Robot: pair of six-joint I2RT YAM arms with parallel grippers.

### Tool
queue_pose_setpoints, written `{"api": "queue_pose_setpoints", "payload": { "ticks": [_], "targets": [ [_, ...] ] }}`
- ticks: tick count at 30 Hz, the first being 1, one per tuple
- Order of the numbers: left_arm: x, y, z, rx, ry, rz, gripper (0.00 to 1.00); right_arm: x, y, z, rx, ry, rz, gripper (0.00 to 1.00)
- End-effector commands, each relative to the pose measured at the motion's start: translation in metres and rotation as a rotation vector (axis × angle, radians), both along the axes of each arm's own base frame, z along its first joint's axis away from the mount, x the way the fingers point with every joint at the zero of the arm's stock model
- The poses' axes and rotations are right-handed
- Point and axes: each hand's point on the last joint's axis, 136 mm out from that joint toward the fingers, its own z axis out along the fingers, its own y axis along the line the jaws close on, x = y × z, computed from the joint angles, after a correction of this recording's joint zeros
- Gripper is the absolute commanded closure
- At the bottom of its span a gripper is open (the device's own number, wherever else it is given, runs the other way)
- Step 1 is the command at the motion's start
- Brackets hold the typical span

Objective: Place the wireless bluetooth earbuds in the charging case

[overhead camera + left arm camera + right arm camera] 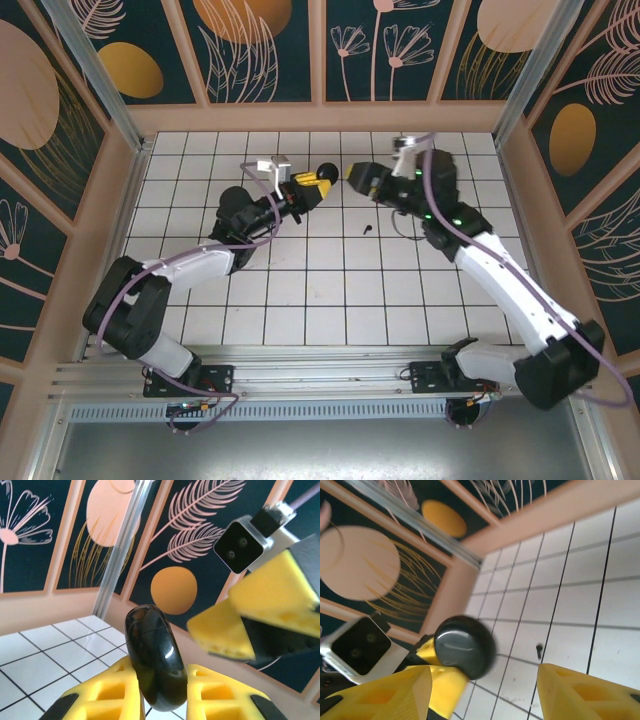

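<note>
Closest to the arm bases, on the white square-tiled table [300, 300], a tiny black stemmed earbud [367, 229] lies alone on a tile, apart from both grippers. Farther out, the left gripper [318, 181] pinches a glossy black rounded plastic charging case [328, 171] edge-on between its yellow fingers. In the left wrist view a thin seam crosses the case's upper part. Just beside the case and facing it, the right gripper [355, 178] has its yellow fingers spread apart with nothing gripped. Beyond them stands the peach-framed dark wall [260, 50], painted with leaves and orange circles.
</note>
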Motion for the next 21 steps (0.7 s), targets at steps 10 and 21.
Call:
{"api": "queue_pose_setpoints", "payload": {
  "ticks": [10, 21],
  "targets": [
    [-0.065, 0.011, 0.075, -0.170, -0.028, -0.301, 0.95, -0.063, 0.013, 0.070, 0.213, -0.294, 0.335, 0.40],
    [-0.082, 0.016, 0.081, -0.199, -0.015, -0.352, 0.95, -0.062, 0.048, 0.058, 0.206, -0.268, 0.431, 0.41]
  ]
}}
